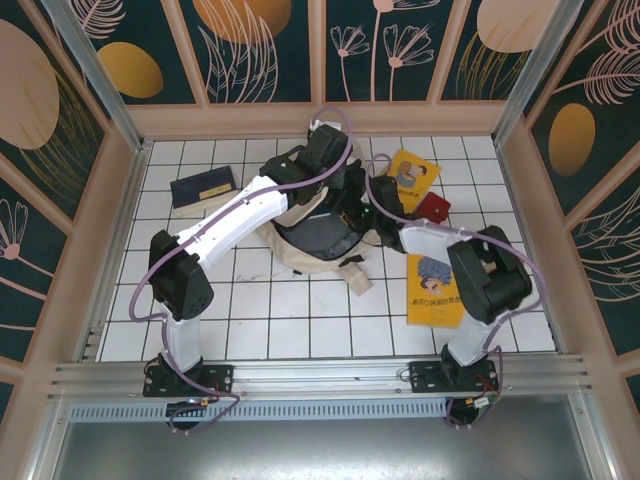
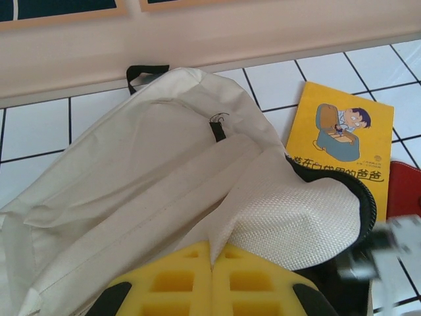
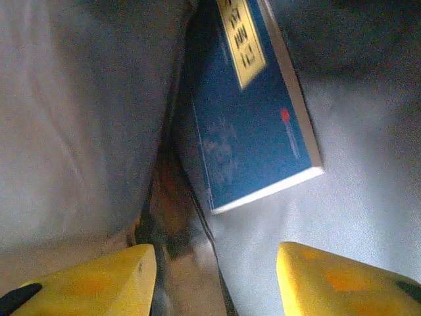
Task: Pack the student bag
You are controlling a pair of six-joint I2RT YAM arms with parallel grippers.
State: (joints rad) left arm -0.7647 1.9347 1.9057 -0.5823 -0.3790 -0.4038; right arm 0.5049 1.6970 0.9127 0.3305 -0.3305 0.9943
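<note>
Yellow picture book (image 1: 435, 290) lies closest, beside the right arm. Mid-table sits the student bag (image 1: 292, 250), beige, with both arms draped over it (so its mouth is mostly hidden from above). Left gripper (image 2: 212, 266) is pinched tight on the bag's cloth edge. Right gripper (image 3: 217, 263) is inside, fingers apart, gripping nothing, with a blue book (image 3: 250, 112) just ahead. Farther back: second yellow book (image 1: 413, 172), red thing (image 1: 433, 207), dark navy book (image 1: 203, 188).

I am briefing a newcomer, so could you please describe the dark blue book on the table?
Find the large beige fabric backpack on the white tiled table, then look back-left of it. The dark blue book with a gold label lies alone there; the far yellow picture book and the near yellow paperback lie on the right.
</note>
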